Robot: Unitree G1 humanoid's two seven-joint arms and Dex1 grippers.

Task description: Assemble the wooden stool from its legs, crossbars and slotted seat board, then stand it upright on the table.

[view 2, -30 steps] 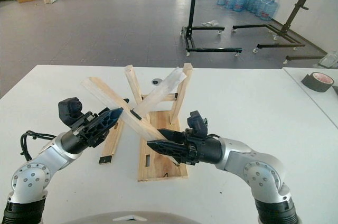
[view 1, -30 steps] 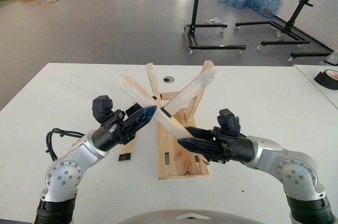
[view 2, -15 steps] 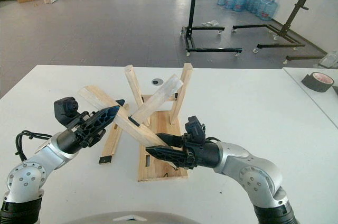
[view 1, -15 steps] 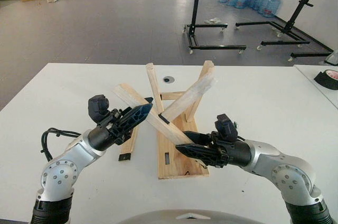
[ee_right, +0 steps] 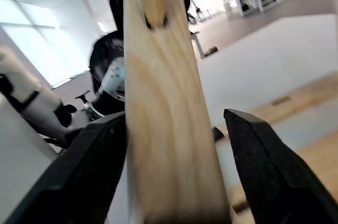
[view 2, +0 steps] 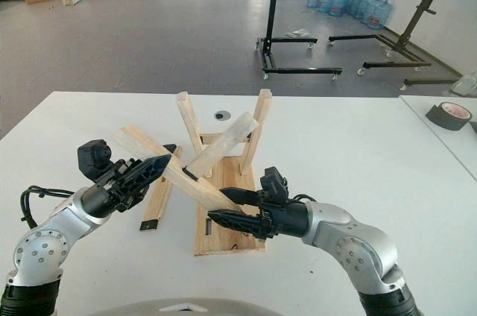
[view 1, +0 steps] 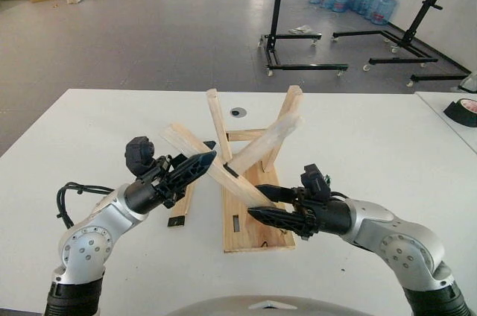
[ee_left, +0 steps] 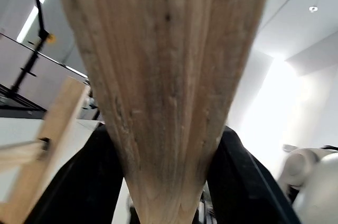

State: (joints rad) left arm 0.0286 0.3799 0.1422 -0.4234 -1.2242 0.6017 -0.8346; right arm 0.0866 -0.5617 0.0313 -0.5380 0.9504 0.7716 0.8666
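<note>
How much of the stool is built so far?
Done: the seat board lies flat on the table with two legs standing up at its far end, a crossbar between them. In hand: the left gripper clamps a third leg, the right gripper at its lower end. Left: probably fitting that leg, using the loose stick, then standing it all upright.

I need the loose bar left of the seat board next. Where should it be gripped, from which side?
Probably take the loose bar toward its near end, from straight above, jaws across its narrow width: it lies flat with table bare along both long sides, and the left gripper with its leg hangs over the far end.
</note>
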